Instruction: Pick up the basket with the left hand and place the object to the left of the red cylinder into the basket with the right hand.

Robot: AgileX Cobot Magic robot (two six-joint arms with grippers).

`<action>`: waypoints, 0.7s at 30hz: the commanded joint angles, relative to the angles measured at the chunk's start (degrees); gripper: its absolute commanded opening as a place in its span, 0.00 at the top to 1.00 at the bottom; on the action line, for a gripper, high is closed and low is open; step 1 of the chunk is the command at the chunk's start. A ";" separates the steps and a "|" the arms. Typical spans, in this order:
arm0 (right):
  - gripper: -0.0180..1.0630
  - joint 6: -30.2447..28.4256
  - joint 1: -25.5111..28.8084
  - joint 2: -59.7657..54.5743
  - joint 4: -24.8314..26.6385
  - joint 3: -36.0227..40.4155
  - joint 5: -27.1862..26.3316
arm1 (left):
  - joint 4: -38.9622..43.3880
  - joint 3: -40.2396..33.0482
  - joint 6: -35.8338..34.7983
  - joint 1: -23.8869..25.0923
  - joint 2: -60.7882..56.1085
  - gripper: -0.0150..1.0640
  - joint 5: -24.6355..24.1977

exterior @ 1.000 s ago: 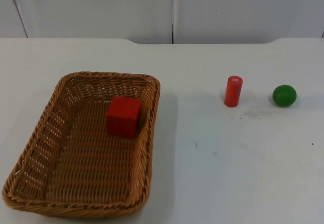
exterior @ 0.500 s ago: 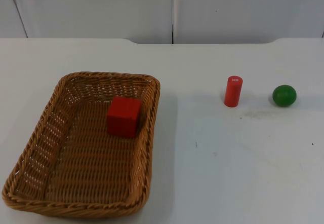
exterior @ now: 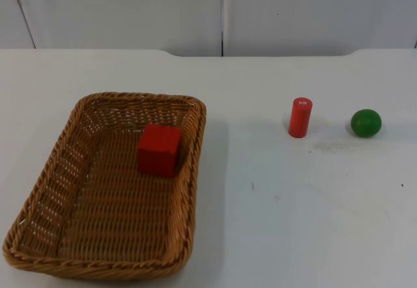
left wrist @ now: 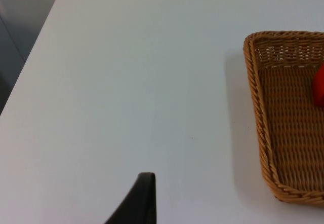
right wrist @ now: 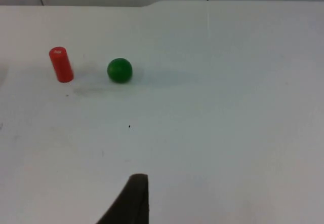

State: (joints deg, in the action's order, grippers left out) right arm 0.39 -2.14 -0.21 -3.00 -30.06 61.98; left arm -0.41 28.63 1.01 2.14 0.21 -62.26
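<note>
You see very little of your robot here. From the left wrist camera, the left gripper's fingertip point(left wrist: 139, 201) is a matte black, curved blade that narrows upward to a blunt, squared tip. From the right wrist camera, the right gripper's fingertip point(right wrist: 132, 199) looks the same: plain black, smooth, gently curved, with no markings, screws or labels you can make out.

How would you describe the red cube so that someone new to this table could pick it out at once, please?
Start at the wicker basket on the white table. The red cube lies inside it, against the far part of its right wall. The other red thing, the red cylinder, stands upright on the bare table beside the green ball; only the cube is square-sided.
</note>
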 commanded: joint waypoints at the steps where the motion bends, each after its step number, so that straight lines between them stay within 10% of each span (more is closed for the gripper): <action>1: 0.01 0.15 0.93 0.21 0.24 -0.37 -0.89 | -0.14 -0.35 -0.06 0.21 -0.21 0.01 0.69; 21: 0.01 -0.39 2.17 0.21 1.78 0.35 -0.43 | -0.14 -0.35 -0.06 0.21 -0.21 0.01 0.69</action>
State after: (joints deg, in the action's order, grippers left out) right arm 1.05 -0.23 -0.21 -1.84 -30.06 61.62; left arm -0.41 28.63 1.01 2.14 0.21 -62.26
